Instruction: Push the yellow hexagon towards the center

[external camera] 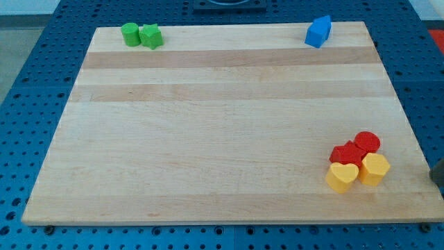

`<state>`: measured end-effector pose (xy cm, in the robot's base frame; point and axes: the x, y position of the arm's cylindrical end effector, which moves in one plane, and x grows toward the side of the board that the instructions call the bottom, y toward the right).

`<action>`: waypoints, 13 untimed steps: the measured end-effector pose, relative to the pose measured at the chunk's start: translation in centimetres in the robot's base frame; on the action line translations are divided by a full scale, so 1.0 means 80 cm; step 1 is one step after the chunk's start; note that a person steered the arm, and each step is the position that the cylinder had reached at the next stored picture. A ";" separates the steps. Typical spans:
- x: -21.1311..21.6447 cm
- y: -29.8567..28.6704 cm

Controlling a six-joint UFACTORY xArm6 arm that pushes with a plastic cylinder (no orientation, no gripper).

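— Where's the yellow hexagon (374, 169) right now?

— Down near the board's (208, 125) bottom right corner, packed in with three others. A yellow heart (342, 176) touches it on the view's left, and a red block (347, 154) and a red cylinder (368, 143) sit just above it.

— And you?

— My tip (437, 173) is only a dark sliver at the view's right edge, just off the board's right side and level with the hexagon. It's a bare rod, so there's nothing to open or close, and it's touching nothing.

— So which step is this?

— The approach, I'd say. No push has begun.

— What does the next move need?

— I'd come in from the right and slightly below, then shove up and leftward. The heart will probably get carried along.

— Anything else?

— Two green blocks (141, 35) at the top left, two blue ones (318, 31) at the top right, well clear.
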<state>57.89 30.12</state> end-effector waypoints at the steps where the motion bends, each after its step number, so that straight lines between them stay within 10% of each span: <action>1: 0.011 -0.013; 13: -0.080 -0.205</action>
<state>51.51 13.69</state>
